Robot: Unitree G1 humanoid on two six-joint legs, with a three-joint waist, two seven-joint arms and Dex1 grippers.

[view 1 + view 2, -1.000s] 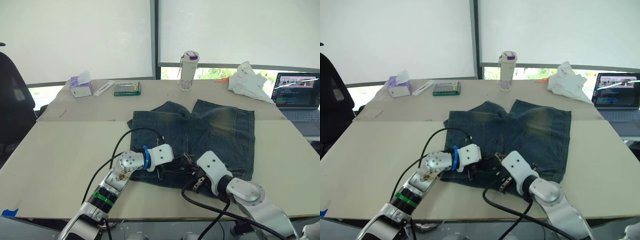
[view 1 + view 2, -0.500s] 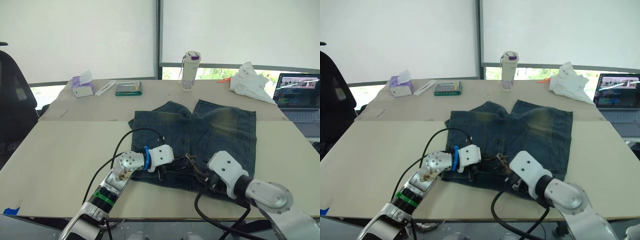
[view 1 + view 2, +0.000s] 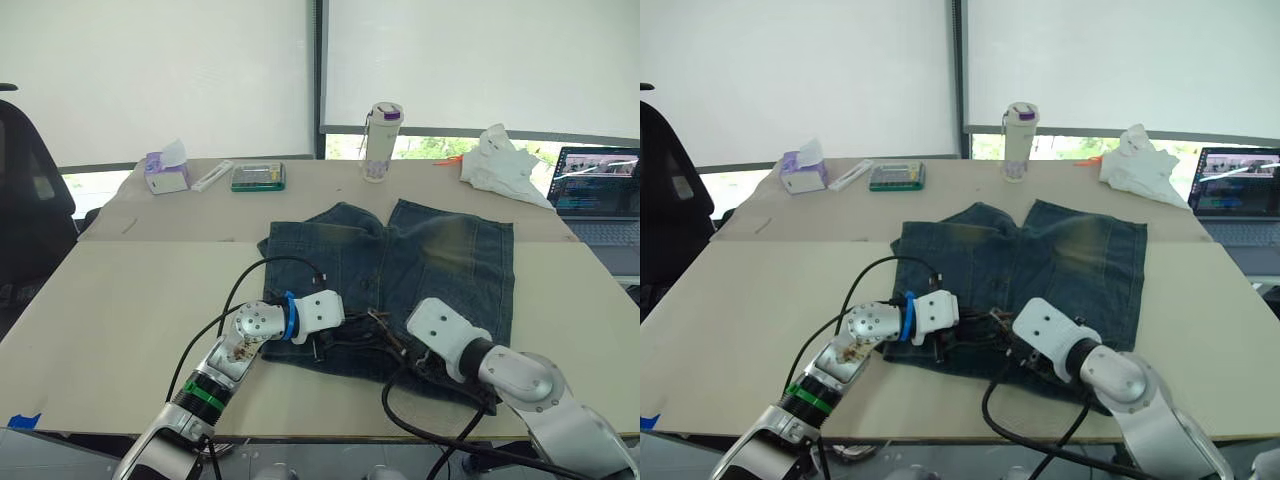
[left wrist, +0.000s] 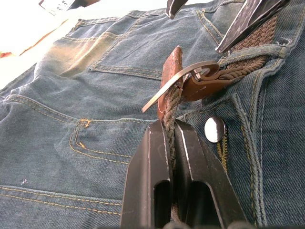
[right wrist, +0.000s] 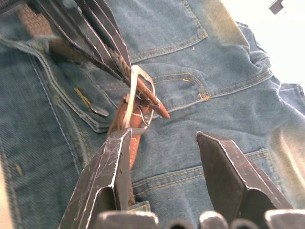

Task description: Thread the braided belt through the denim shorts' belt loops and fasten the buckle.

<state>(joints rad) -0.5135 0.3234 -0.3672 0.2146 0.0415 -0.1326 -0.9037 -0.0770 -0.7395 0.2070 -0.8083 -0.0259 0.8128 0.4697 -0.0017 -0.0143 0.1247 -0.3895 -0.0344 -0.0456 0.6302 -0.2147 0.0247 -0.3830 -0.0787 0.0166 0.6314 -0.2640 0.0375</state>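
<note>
Denim shorts (image 3: 400, 265) lie flat on the desk (image 3: 120, 300), waistband toward the robot, legs pointing away. At the middle of the waistband, near the metal button (image 4: 214, 128), the braided belt (image 4: 248, 52) runs along the band and ends in the buckle (image 4: 190, 78), which stands lifted off the cloth. The left tool (image 4: 171, 143) has its fingers pressed narrow on the belt strap just behind the buckle. The right tool (image 5: 162, 157) is spread wide, holding nothing, one finger (image 5: 112, 167) just beside the buckle's leather end.
</note>
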